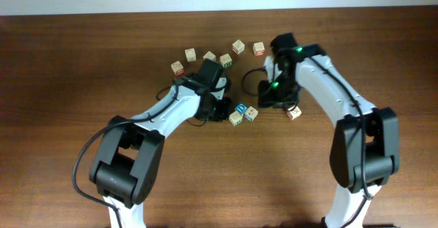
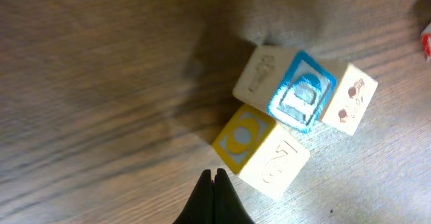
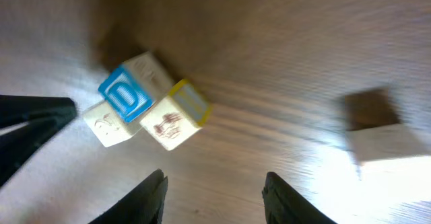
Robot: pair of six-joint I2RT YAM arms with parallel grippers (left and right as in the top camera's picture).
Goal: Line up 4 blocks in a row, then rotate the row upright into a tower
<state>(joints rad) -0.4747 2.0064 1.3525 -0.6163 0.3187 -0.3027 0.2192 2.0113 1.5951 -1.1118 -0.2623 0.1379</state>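
Three of the blocks touch in a cluster at mid-table: a blue-faced cube (image 1: 241, 109), a pale cube (image 1: 251, 114) and a cube (image 1: 235, 118) at the front left. In the left wrist view the blue D cube (image 2: 302, 89) sits between a yellow-faced cube (image 2: 259, 150) and a pale cube with reddish print (image 2: 350, 96). My left gripper (image 2: 213, 177) is shut and empty, just beside the yellow-faced cube. A fourth block (image 1: 293, 112) lies apart on the right. My right gripper (image 3: 214, 183) stands open above bare wood, between the cluster (image 3: 128, 93) and that blurred lone block (image 3: 384, 140).
Several more wooden cubes form an arc at the back, from one at the left (image 1: 178, 68) to one at the right (image 1: 259, 48). The left arm's black fingers (image 3: 34, 113) show at the left edge of the right wrist view. A black cable (image 1: 248, 77) loops between the arms.
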